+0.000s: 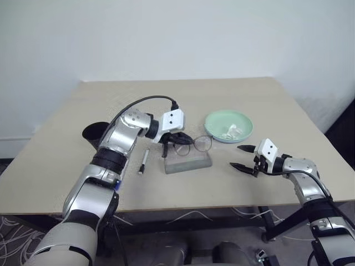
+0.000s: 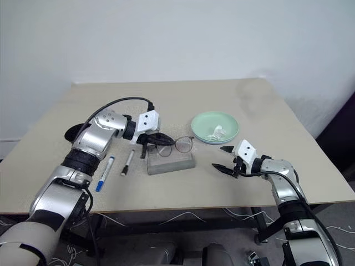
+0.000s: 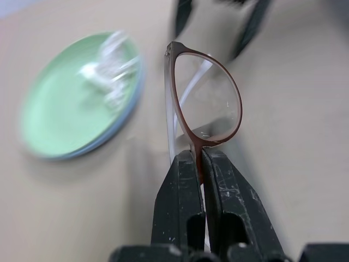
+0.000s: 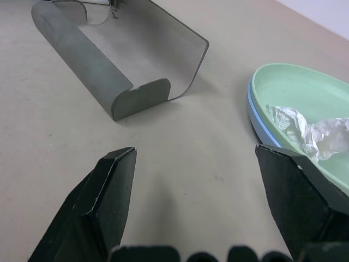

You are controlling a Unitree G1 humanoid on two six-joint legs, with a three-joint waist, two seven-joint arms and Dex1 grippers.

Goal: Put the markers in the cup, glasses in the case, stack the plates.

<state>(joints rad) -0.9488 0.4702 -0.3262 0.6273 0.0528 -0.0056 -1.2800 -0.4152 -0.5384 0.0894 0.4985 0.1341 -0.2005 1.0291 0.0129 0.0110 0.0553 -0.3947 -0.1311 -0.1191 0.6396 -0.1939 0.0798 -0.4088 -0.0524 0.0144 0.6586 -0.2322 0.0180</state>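
Table (image 2: 277,127), a beige rectangular top, stood against a white wall (image 2: 177,39). Plates (image 2: 215,127) were stacked ahead of the right gripper (image 2: 222,159), mint green on light blue, with crumpled white wrapping inside. Case (image 2: 171,160), grey with its lid open, lay directly below the left gripper (image 2: 147,143). Cup (image 1: 95,132) stood behind the left forearm. Glasses (image 2: 176,144), thin, dark and round-lensed, were clamped in the closed left gripper above the case. The right gripper's jaws were spread wide, empty.
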